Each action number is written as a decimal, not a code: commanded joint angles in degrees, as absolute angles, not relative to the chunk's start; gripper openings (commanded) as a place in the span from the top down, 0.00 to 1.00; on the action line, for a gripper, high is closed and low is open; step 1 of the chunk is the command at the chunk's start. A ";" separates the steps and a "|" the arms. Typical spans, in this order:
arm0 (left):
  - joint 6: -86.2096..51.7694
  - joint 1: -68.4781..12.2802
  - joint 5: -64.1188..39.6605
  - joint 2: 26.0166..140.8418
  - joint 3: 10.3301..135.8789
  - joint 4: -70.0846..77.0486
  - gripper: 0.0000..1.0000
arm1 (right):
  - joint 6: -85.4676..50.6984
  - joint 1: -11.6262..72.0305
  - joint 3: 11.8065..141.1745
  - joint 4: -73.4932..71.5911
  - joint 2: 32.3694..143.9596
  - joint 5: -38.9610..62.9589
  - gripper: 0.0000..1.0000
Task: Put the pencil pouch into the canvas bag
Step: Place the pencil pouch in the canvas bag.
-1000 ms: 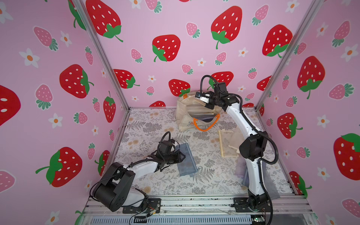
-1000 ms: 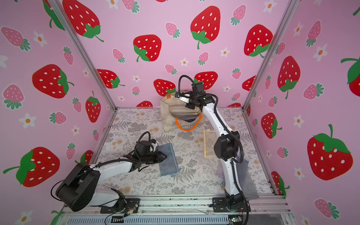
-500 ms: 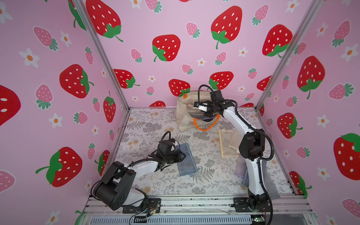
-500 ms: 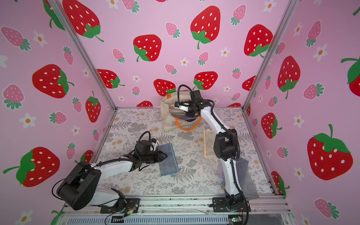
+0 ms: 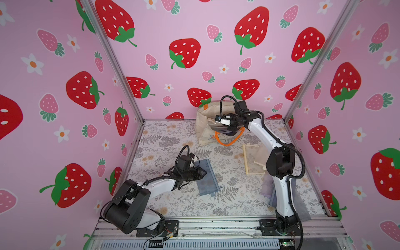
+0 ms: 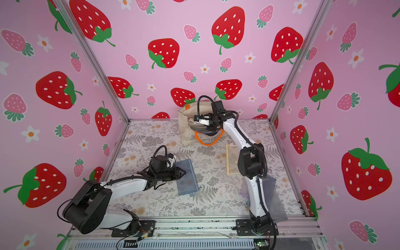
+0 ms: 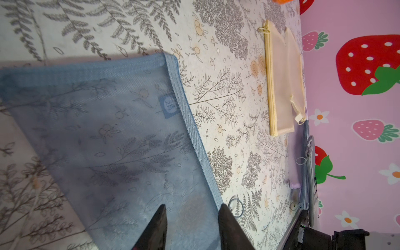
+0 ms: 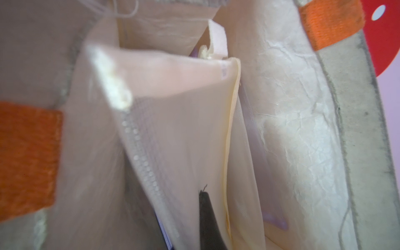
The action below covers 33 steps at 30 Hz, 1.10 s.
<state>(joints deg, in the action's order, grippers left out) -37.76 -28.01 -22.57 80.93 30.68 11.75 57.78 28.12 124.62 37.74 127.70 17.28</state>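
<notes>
The cream canvas bag [image 5: 203, 132] [image 6: 185, 132] stands at the back of the table with its mouth open and an orange rope handle [image 5: 227, 143] hanging in front. My right gripper [image 5: 227, 128] [image 6: 209, 128] reaches into the bag's mouth. In the right wrist view it [image 8: 186, 207] is shut on a cream pencil pouch [image 8: 173, 129] with a zipper, held inside the bag; one finger [image 8: 205, 216] shows and the other is hidden behind the pouch. My left gripper [image 5: 204, 173] [image 7: 191, 214] is open low over a flat blue mesh pouch [image 5: 207, 178] [image 7: 108, 129].
Another cream pouch [image 5: 253, 160] [image 7: 281, 86] lies on the table beside my right arm. Lilac and grey pouches [image 6: 272, 194] [image 7: 307, 173] sit near the right arm's base by the right wall. Strawberry-printed walls close off three sides.
My right gripper has come down and leftward from above the bag into its mouth, pouch in grip. The left arm and the blue pouch have stayed put.
</notes>
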 commanded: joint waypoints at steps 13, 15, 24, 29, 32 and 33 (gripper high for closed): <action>-37.00 -27.77 -22.41 81.08 30.69 11.19 0.59 | 62.39 27.87 124.05 39.46 124.74 14.19 1.00; -37.01 -27.77 -22.41 81.24 30.79 11.25 0.59 | 62.40 27.86 124.08 39.29 124.64 11.97 1.00; -37.48 -27.77 -22.64 81.21 30.60 11.82 0.59 | 62.46 27.16 121.92 38.04 122.80 9.46 1.00; -37.62 -27.77 -22.76 80.99 30.52 11.89 0.59 | 61.61 27.24 121.36 38.44 122.17 14.64 1.00; -37.62 -27.77 -22.63 80.66 30.46 11.75 0.59 | 61.87 27.11 118.59 37.49 120.62 17.81 1.00; -37.62 -27.77 -22.68 80.68 30.35 11.63 0.59 | 62.19 27.02 117.77 37.25 120.21 18.55 1.00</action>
<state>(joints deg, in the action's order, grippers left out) -37.74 -27.97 -22.52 81.10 30.68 11.73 61.43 27.55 119.70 36.77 123.66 14.09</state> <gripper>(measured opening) 0.411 0.049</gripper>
